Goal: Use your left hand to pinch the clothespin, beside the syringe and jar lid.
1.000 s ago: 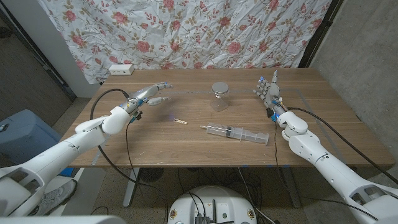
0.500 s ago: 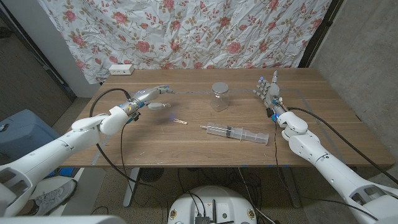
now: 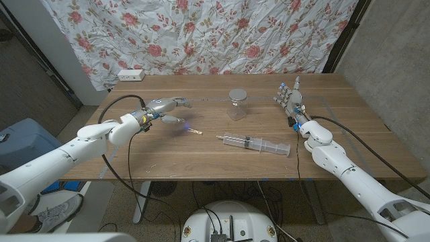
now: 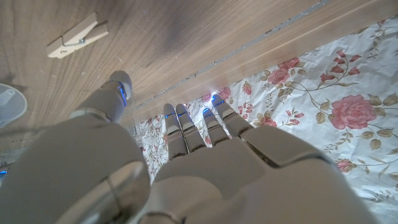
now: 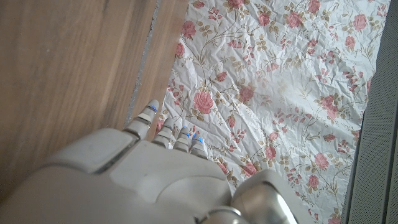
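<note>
Wooden clothespin [image 3: 194,130] lay on the worktop [image 3: 201,154], at ten o'clock from the syringe [image 3: 255,143]; left hand [image 3: 168,107] (fingers apart, holding nothing) hovered near it, not touching.

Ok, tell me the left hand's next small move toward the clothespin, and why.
Probably carry the left hand a little further toward the clothespin and lower it. The hand holds nothing, fingers apart, and wood shows between it and the clothespin, which lies flat.
</note>
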Robot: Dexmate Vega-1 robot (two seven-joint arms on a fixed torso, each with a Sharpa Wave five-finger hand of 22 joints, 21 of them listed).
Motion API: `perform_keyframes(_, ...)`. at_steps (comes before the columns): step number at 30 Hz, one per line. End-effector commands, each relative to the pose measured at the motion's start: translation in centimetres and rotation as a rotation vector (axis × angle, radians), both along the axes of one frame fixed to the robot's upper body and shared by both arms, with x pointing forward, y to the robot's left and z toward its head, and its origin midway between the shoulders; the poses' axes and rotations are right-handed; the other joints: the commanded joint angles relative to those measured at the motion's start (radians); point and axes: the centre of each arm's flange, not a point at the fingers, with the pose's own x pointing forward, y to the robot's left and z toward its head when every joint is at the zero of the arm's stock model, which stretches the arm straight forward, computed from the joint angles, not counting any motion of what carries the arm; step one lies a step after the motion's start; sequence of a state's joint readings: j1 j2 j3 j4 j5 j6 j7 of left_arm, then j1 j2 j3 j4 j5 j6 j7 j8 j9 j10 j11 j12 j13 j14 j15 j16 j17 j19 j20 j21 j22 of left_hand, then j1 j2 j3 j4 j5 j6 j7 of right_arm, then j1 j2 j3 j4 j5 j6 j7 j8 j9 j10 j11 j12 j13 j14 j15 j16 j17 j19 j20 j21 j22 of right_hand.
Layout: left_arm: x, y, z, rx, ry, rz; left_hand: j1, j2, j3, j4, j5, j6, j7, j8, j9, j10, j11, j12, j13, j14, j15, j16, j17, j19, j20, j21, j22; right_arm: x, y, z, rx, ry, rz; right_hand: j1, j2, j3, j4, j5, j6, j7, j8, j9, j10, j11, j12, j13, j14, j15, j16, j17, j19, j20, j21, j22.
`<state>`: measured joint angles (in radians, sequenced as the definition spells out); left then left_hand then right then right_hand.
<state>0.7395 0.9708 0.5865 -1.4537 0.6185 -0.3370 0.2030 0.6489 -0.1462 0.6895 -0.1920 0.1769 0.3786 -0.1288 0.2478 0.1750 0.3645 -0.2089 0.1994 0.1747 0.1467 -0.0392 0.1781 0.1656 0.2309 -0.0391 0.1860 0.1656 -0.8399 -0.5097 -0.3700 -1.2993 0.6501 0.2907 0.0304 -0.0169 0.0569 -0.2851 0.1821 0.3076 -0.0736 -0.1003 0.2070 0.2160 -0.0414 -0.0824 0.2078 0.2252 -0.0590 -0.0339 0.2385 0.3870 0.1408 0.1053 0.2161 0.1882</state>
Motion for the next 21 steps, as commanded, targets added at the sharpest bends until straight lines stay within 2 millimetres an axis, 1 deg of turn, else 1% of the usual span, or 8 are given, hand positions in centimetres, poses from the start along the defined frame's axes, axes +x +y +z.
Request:
perform_keyframes(1,-2.1,-2.2,0.4,0.075,-0.041,0.024,0.019,-0.008,-0.008,-0.001,-0.002,0.008,-0.011,0.000,0.001,0.014,-0.004,0.000,0.003,0.002,-0.028,0.000,0.001,-0.006,-0.028,-0.004,0.001,0.0,0.0,0.0,0.000,0.000,0.000,0.000,0.072,-0.004,0.000,0.005,-0.003,-0.007,0.006,0.002,0.001,-0.008,0.007,0.003,-0.009,-0.032,0.005,0.004,0.004,-0.001,0.004,0.005)
perform_keyframes(8,-2.6,-2.8,0.3,0.123,-0.035,0.045,0.045,-0.024,-0.022,0.001,0.001,0.000,-0.018,-0.007,0.001,0.012,-0.004,-0.008,0.003,0.002,-0.021,0.000,0.002,-0.036,-0.013,-0.011,0.001,0.0,0.0,0.0,0.000,0.000,0.000,0.000,0.072,-0.004,0.000,0.005,-0.003,-0.007,0.006,0.002,0.000,-0.006,0.007,0.003,-0.010,-0.034,0.005,0.004,0.004,-0.001,0.004,0.005)
perform_keyframes(11,-2.8,-3.2,0.2,0.146,-0.023,0.059,0.062,-0.030,-0.035,0.003,0.002,-0.010,-0.021,-0.014,0.001,0.002,-0.004,-0.014,0.003,-0.010,-0.013,-0.003,0.001,-0.059,-0.004,-0.013,0.001,0.0,0.0,0.0,0.000,0.000,0.000,0.000,0.072,-0.004,0.000,0.005,-0.003,-0.006,0.006,0.002,0.000,-0.006,0.007,0.003,-0.010,-0.035,0.005,0.004,0.004,0.000,0.004,0.005)
perform_keyframes(18,-3.3,-3.5,-0.1,0.171,-0.005,0.068,0.080,-0.033,-0.052,0.004,0.003,-0.019,-0.018,-0.021,0.001,-0.010,-0.003,-0.018,0.003,-0.039,-0.002,-0.008,0.002,-0.079,0.003,-0.011,0.003,0.0,0.0,0.0,0.000,0.000,0.000,0.000,0.072,-0.004,0.000,0.005,-0.003,-0.007,0.006,0.002,0.001,-0.007,0.007,0.003,-0.010,-0.035,0.005,0.004,0.004,-0.001,0.004,0.005)
perform_keyframes(21,-3.6,-3.5,-0.4,0.197,-0.001,0.075,0.088,-0.033,-0.060,0.005,0.003,-0.021,-0.015,-0.022,0.001,-0.020,-0.002,-0.020,0.003,-0.053,0.003,-0.009,0.002,-0.098,0.004,-0.013,0.003,0.0,0.0,0.0,0.000,0.000,0.000,0.000,0.072,-0.004,0.000,0.005,-0.002,-0.008,0.006,0.002,0.000,-0.006,0.007,0.003,-0.009,-0.033,0.005,0.004,0.004,-0.002,0.004,0.005)
